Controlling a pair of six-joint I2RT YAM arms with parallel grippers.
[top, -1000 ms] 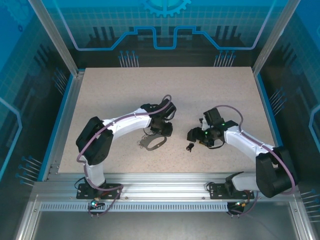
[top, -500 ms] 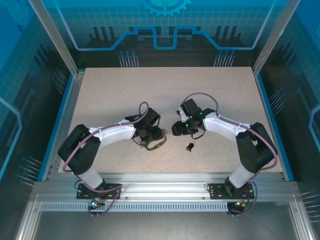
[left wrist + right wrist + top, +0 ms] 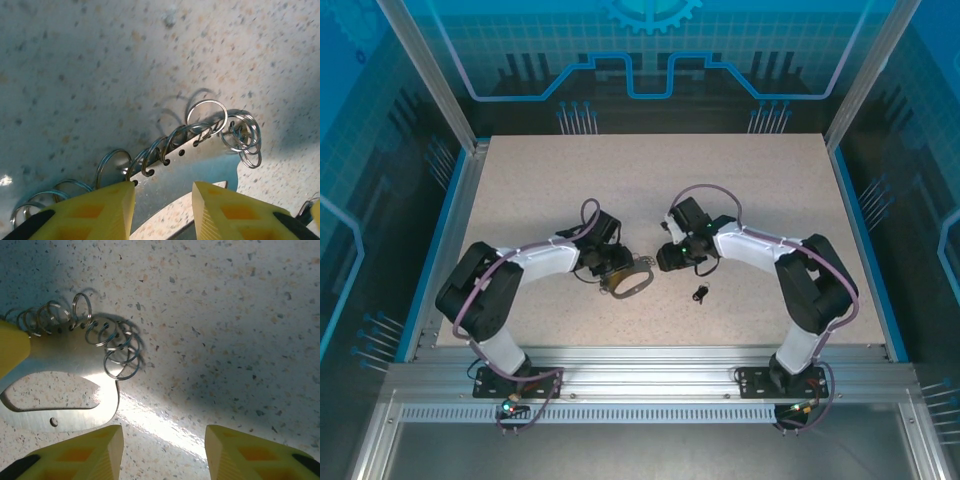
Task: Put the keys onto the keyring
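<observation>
From above, the keyring (image 3: 630, 284) lies on the speckled table (image 3: 570, 180) with the left claw (image 3: 612, 268) right over its left end. The right claw (image 3: 667, 258) hangs just beyond its right end. The keys (image 3: 699, 293) sit on the table a little to the right of the keyring and nearer the arm bases, apart from both claws. From the left wrist, the keyring (image 3: 200, 157) runs up between the left claw (image 3: 163, 205), whose yellow fingers (image 3: 107, 210) stand partly apart astride its flat band. I cannot tell whether they pinch it. The wire rings (image 3: 206, 112) fan out along the far edge. From the right wrist, the right claw (image 3: 164, 450) is about half open over bare table, and the keyring (image 3: 65, 347) lies ahead and to its left.
</observation>
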